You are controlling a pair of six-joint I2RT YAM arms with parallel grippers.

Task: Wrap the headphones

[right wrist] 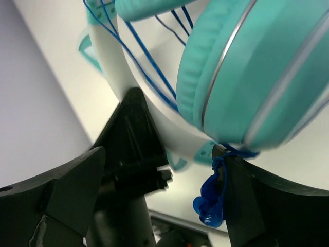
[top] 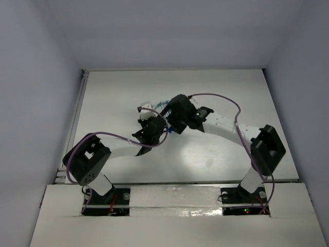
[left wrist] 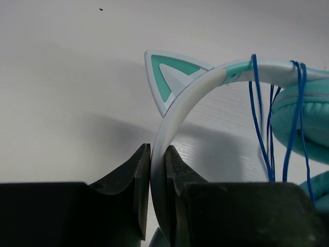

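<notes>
The left hand (left wrist: 158, 164) is clamped on the pale headband (left wrist: 180, 108) of the headphones (top: 150, 106), which sit over the middle of the bench (left wrist: 72, 77). Blue cord (left wrist: 297, 113) loops over the band near a cat-ear point (left wrist: 167, 77). The right hand (right wrist: 159, 200) has its fingers wide apart just below a teal ear cup (right wrist: 247, 77), with a bunch of cord beside one finger.

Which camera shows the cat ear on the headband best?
Left wrist: the cat ear is whole, sharp and unobstructed. Right wrist catches only blurred teal slivers beside the headband; the top view shows just a tiny pale point.
</notes>
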